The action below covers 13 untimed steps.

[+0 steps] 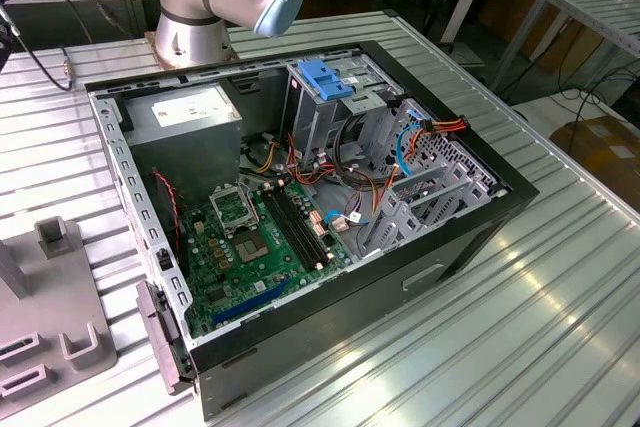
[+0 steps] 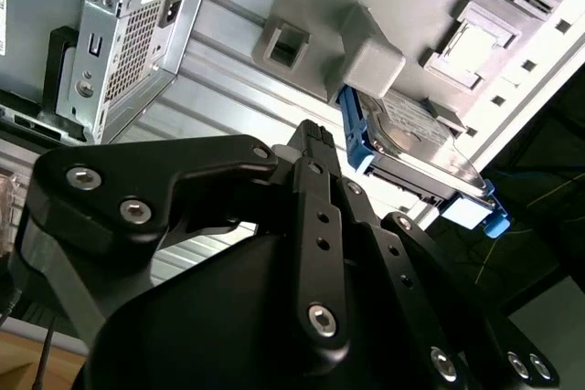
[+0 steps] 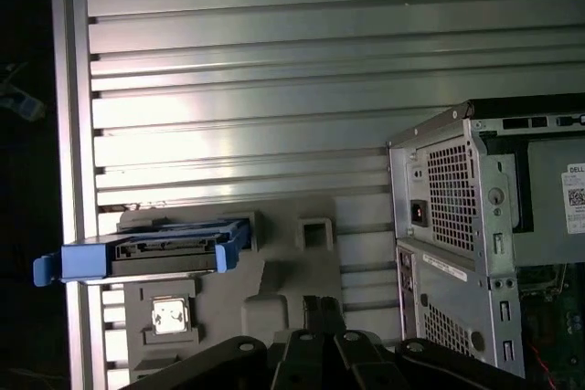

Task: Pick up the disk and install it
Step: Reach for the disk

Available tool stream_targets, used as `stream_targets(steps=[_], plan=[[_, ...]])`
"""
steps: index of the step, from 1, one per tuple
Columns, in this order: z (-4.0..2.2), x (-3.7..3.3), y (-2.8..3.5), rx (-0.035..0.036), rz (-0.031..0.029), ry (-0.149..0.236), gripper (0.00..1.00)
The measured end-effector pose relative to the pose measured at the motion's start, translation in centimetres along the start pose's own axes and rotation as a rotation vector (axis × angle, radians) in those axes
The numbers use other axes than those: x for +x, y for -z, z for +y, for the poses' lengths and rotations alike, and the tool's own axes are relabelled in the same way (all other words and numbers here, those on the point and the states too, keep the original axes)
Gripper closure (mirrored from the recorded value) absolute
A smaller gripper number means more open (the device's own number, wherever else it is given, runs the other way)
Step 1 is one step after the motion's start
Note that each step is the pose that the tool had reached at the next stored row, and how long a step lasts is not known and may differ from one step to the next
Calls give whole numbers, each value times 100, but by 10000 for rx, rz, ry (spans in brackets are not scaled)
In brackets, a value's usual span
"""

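The disk (image 3: pixel 169 248) is being carried by a grey stand (image 3: pixel 283 285) on the ribbed table (image 3: pixel 274 89). It is apparently standing on one long edge, with blue rails (image 3: pixel 91 262) clipped along its sides. The stand is sitting just beside the open computer case (image 3: pixel 457 216), not touching it. The claw (image 3: pixel 321 303) is being held over the stand, near the disk but clear of it, with its fingers set close together and nothing between them. The disk is being judged as stiff and dense for its size, with smooth metal faces that could slip under a light pinch, and as sensitive to knocks. The plastic rails are being judged as the weaker parts, likely to flex or unclip if squeezed. The safest hold is therefore being judged to be across the two flat faces, at the middle of the exposed upper edge. A grip there would be square and firm enough that the weight is not hanging to one side.
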<state>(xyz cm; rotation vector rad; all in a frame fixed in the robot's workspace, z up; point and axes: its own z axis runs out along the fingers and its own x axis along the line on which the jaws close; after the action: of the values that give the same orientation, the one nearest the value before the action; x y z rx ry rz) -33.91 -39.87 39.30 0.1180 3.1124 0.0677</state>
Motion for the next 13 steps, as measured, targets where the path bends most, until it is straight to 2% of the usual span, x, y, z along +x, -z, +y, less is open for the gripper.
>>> stream_targets(steps=[13], plan=[[-14,199,5,1,1,0,90]])
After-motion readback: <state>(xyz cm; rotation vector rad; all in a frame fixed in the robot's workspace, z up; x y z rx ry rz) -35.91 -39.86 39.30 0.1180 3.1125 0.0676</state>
